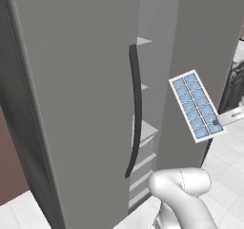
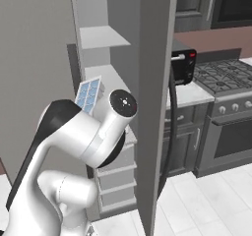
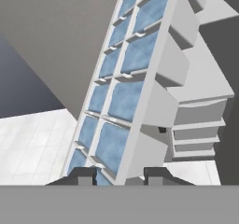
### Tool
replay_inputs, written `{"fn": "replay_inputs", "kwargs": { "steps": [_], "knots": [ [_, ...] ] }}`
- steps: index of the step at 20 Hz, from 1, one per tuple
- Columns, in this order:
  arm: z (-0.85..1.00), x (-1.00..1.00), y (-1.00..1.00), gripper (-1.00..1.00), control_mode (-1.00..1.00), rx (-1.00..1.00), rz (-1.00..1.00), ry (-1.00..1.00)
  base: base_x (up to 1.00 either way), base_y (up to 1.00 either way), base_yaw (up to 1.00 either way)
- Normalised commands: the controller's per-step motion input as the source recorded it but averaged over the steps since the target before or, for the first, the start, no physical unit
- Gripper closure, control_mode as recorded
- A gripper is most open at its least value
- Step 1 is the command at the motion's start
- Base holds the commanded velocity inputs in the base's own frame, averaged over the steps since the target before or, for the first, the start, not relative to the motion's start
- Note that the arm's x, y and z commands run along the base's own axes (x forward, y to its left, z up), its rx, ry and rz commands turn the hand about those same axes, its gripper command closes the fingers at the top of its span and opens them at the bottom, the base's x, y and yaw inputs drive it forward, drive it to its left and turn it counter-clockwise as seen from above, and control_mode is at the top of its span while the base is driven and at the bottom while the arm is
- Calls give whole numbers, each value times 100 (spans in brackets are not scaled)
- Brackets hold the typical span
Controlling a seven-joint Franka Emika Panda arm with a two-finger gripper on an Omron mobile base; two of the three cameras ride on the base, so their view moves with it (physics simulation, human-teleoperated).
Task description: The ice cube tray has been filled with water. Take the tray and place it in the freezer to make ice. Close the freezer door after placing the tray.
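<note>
1. The pincer (image 3: 119,175) is clenched on one short end of the ice cube tray (image 1: 197,106), which it holds in the air in front of the open freezer (image 2: 106,48). In the hand view the tray stretches away from the fingertips (image 3: 84,175), its long edge pointing at the white shelves (image 3: 200,85) ahead.
2. The tray is tilted, not level. The water (image 3: 140,50) sits as pale blue squares in every cell, so I judge the hand should roll it flat before carrying it forward, or the water could spill.
3. The gap between the freezer door (image 1: 71,94) and the other door (image 2: 156,82) looks narrow. The tray should go in lengthwise, far end first, onto a shelf.
4. The door handle (image 1: 136,111) stands to one side of the held tray, well apart from it.
5. In the left base view the pincer is cut off at the frame edge. In the right base view the arm (image 2: 83,136) covers most of the tray. How deep the shelves run is hard to make out.
</note>
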Motion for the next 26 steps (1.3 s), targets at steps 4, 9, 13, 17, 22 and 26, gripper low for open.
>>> {"fn": "replay_inputs", "kwargs": {
  "steps": [4, 9, 13, 17, 22, 26],
  "knots": [
    [0, 0, 0, 100, 100, 0, 0, 0, 29, 0, 0],
    [0, 0, 0, 100, 100, 0, 0, 0, 10, 0, 0],
    [0, 0, 0, 100, 100, 0, 0, 0, 5, 0, 0],
    [0, 0, 0, 100, 100, 0, 0, 0, 7, 0, 1],
    [0, 0, 0, 100, 100, 0, 0, 0, 16, -9, 8],
    [0, 0, 0, 100, 100, 0, 0, 0, 20, -21, 17]
  ]
}}
